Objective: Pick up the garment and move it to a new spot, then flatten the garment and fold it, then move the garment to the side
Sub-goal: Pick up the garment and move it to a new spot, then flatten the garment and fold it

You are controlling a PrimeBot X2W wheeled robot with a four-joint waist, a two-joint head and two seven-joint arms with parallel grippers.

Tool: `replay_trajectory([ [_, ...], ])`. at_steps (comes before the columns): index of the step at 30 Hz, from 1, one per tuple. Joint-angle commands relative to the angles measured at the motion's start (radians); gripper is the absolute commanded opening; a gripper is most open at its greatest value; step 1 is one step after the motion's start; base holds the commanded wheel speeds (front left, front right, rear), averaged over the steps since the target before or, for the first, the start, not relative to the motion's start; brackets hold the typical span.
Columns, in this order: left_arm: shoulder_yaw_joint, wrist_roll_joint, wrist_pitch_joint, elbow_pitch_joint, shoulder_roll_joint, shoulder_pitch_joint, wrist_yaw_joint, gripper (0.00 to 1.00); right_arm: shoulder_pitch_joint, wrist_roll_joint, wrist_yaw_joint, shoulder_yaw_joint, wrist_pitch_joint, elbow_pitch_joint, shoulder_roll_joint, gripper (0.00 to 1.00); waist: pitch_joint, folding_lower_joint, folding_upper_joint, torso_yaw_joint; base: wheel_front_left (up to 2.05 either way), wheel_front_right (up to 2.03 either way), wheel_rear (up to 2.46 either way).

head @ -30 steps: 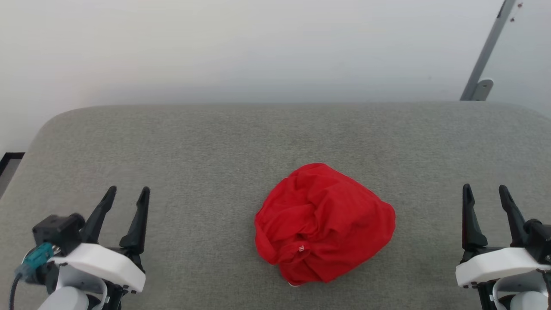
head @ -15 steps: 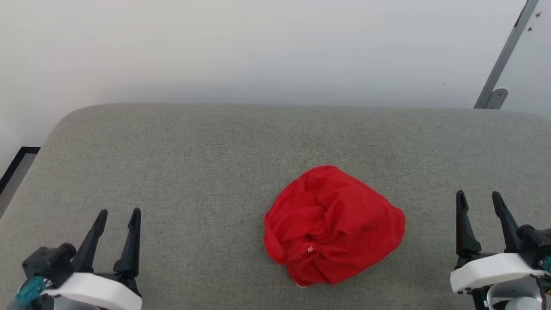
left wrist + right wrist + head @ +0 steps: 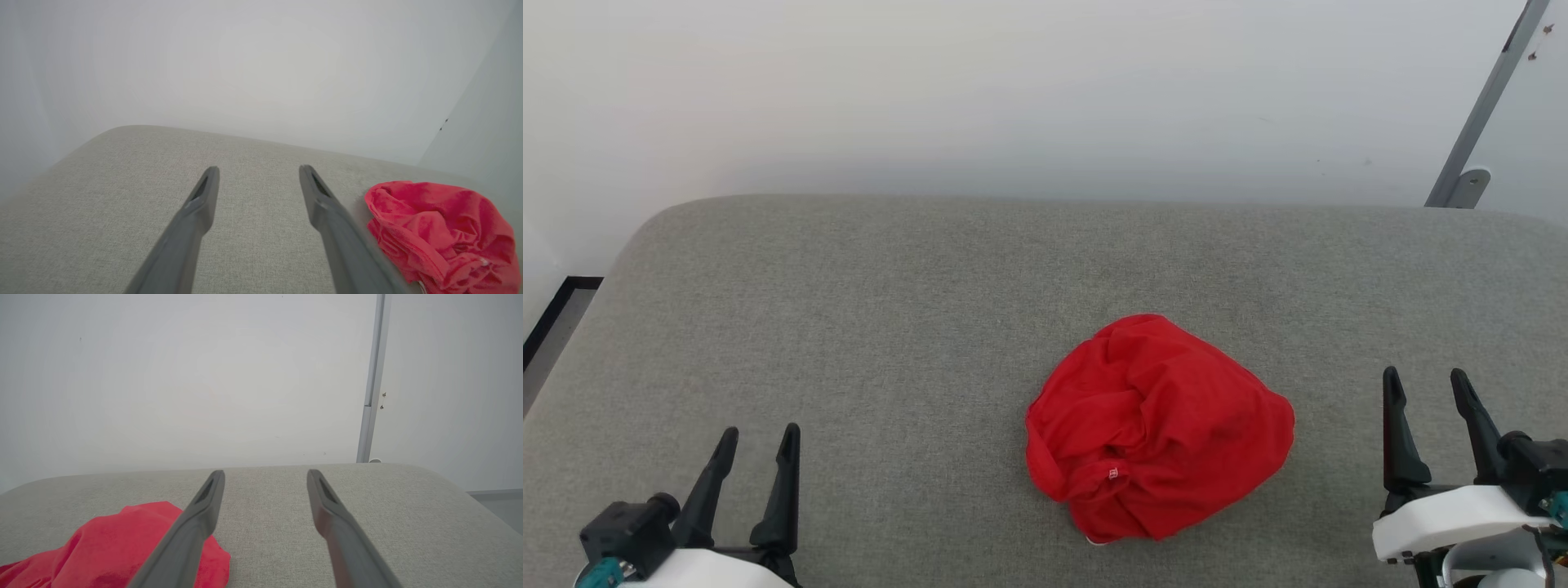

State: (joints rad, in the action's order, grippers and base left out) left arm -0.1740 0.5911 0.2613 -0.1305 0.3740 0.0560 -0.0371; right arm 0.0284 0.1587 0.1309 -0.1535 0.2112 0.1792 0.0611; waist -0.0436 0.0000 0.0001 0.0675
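Observation:
The garment (image 3: 1160, 429) lies crumpled in a red heap on the grey padded surface (image 3: 890, 310), a little right of centre and near the front. A small white tag shows on its lower folds. My left gripper (image 3: 761, 437) stands open at the lower left, far from the cloth, with nothing between its fingers. At the lower right my right gripper (image 3: 1425, 380) is open too, a short way right of the heap. The garment (image 3: 443, 234) sits to the right of the left gripper (image 3: 258, 172) in the left wrist view, and the garment (image 3: 98, 551) lies left of the right gripper (image 3: 265, 475) in the right wrist view.
A plain white wall rises behind the surface. A grey metal post (image 3: 1482, 98) stands at the far right corner. The surface's rounded left edge drops to a dark-trimmed floor strip (image 3: 551, 314).
The camera has shifted, moving the whole picture slightly right. My left gripper has drawn back toward the bottom edge. The right gripper has dropped a little. The garment lies as before.

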Motion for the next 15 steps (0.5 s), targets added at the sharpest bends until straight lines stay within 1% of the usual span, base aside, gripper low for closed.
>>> replay_trajectory([
  [1,0.01,-0.021,0.005,-0.002,-0.009,0.014,-0.009,1.0,-0.011,0.003,0.0,0.003,0.0,-0.002,-0.003,1.0,0.0,0.0,-0.0001,0.0,0.0,0.0,0.0],
  [15,0.068,-0.102,0.005,-0.001,-0.073,0.052,-0.043,1.0,-0.026,0.0,0.0,0.001,0.012,-0.009,-0.007,1.0,0.002,0.0,-0.0001,0.001,0.0,0.0,0.0],
])
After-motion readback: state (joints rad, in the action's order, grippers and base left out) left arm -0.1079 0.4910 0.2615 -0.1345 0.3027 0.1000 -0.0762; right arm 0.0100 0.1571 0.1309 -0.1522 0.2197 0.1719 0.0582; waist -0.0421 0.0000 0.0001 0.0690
